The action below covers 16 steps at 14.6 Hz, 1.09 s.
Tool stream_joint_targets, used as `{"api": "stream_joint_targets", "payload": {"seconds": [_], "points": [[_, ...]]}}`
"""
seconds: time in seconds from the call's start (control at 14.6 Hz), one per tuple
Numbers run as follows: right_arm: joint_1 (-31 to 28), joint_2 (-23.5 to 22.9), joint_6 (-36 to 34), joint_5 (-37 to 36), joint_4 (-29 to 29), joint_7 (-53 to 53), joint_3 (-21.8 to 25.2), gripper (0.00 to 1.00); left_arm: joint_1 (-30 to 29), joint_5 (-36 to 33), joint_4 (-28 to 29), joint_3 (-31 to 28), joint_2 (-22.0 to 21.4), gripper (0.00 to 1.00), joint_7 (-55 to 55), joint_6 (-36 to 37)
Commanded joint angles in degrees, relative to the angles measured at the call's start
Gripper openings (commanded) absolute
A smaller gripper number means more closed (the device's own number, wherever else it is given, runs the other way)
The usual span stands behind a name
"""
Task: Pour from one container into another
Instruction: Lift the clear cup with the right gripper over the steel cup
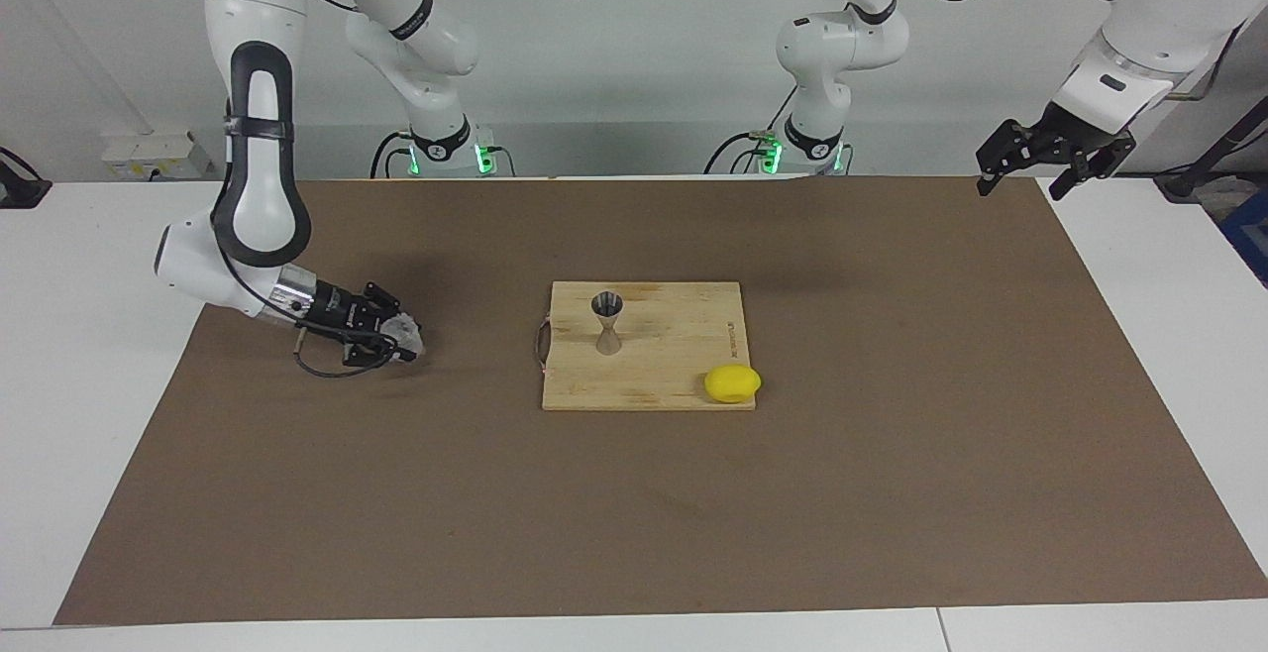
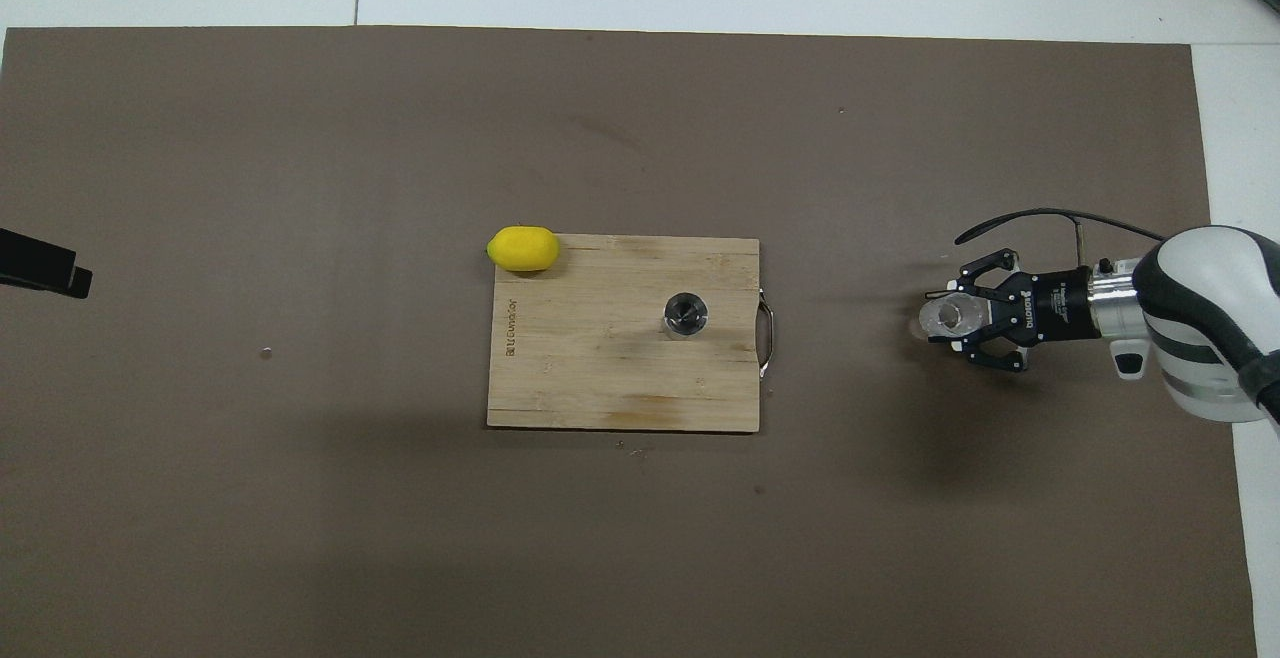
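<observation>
The small clear cup (image 1: 407, 335) (image 2: 947, 315) sits between the fingers of my right gripper (image 1: 400, 342) (image 2: 938, 319), which is shut on it from the side, low over the brown mat at the right arm's end of the table. The metal hourglass jigger (image 1: 607, 323) (image 2: 686, 315) stands upright on the wooden cutting board (image 1: 674, 360) (image 2: 600, 378) in the middle. My left gripper (image 1: 1022, 184) hangs open and empty high over the mat at the left arm's end of the table, waiting.
A yellow lemon (image 1: 732, 383) (image 2: 522, 248) rests at the board's corner, farther from the robots than the jigger and toward the left arm's end. The board's metal handle (image 2: 767, 338) faces the cup. The brown mat (image 1: 892, 493) covers the table.
</observation>
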State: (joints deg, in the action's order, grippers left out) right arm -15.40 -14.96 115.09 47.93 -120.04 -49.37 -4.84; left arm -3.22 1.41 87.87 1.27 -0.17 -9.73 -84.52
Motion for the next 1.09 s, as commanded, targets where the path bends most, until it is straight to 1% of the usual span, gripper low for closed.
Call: {"api": "stream_joint_targets", "payload": {"seconds": [0.0,0.21,0.27,0.41,0.62,0.89,1.03], "points": [[5.6,4.8,3.0,1.2,-1.4,-7.6,0.0,0.01,1.4,-1.0,1.9,-0.4,-1.9,1.00,0.8,0.2],[13.8,6.4,8.5,0.1,-0.7,-15.5,0.3,0.02,2.8,-1.0,1.9,-0.4,-1.9,1.00,0.8,0.2],[15.6,6.4,9.5,-1.4,0.2,-19.1,0.3,0.02,2.9,-1.0,2.0,-0.2,-1.9,1.00,0.8,0.2],[18.6,6.1,9.8,-6.9,2.6,-24.6,0.2,0.02,2.8,-1.0,2.0,-0.2,-1.9,1.00,0.9,0.2],[22.4,5.6,9.8,-13.0,5.9,-32.0,0.2,0.02,2.1,-1.0,2.0,-0.3,-1.9,1.00,0.9,0.2],[27.5,3.5,9.6,-22.3,11.2,-43.4,0.2,0.02,2.2,-1.0,2.0,-0.3,-1.9,1.00,0.9,0.2],[29.0,3.0,9.6,-25.7,12.8,-47.8,0.1,0.01,2.3,-1.0,2.0,-0.3,-1.9,1.00,0.9,0.2]]}}
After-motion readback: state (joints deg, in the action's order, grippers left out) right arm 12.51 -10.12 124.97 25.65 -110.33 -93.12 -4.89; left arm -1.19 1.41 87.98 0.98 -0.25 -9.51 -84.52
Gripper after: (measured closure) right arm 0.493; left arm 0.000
